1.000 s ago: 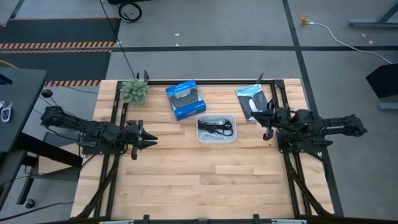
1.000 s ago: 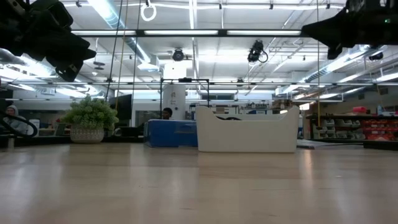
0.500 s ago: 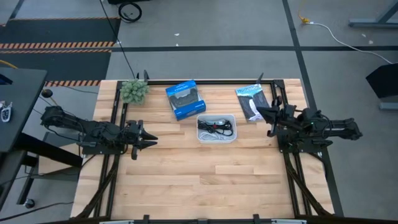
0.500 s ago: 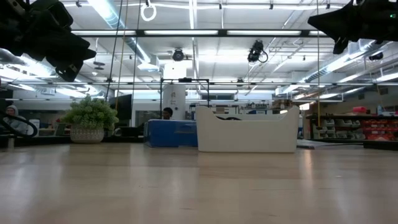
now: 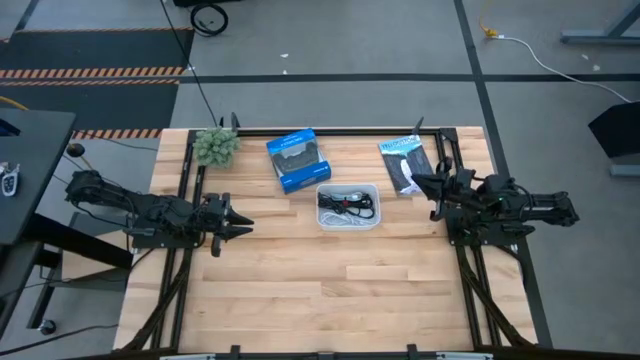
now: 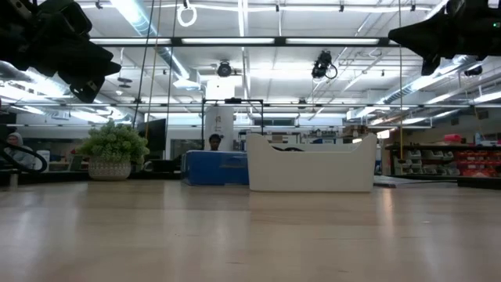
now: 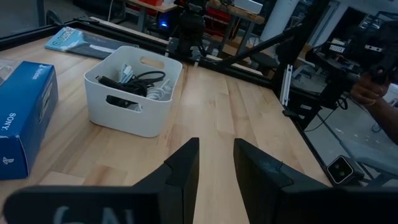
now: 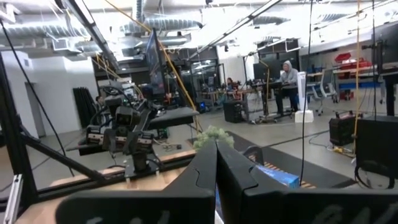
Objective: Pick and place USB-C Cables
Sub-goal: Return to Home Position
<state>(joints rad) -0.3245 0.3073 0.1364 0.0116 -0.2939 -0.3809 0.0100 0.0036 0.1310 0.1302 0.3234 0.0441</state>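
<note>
The USB-C cables (image 5: 347, 204) lie bundled together inside a small white bin (image 5: 372, 189) at the middle of the table's far half. In the left wrist view I make out a black cable (image 7: 144, 78) and a white one (image 7: 159, 93) among them. My left gripper (image 5: 245, 230) hovers open over the table's left side, pointing toward the bin; its two fingers (image 7: 184, 167) show a gap between them. My right gripper (image 5: 415, 181) hangs shut above the table to the right of the bin, its fingers (image 8: 206, 163) closed against each other. Neither gripper touches anything.
A blue box (image 5: 297, 160) lies just left of and behind the bin. A black-and-white packet (image 5: 405, 162) lies at the far right, under the right gripper's reach. A small potted plant (image 5: 216, 146) stands at the far left corner. Bare wood (image 5: 330, 290) fills the near half.
My right gripper has risen a little and drawn slightly toward the table's far right; over the last half second it has hardly moved. The left arm and the bin have stayed put.
</note>
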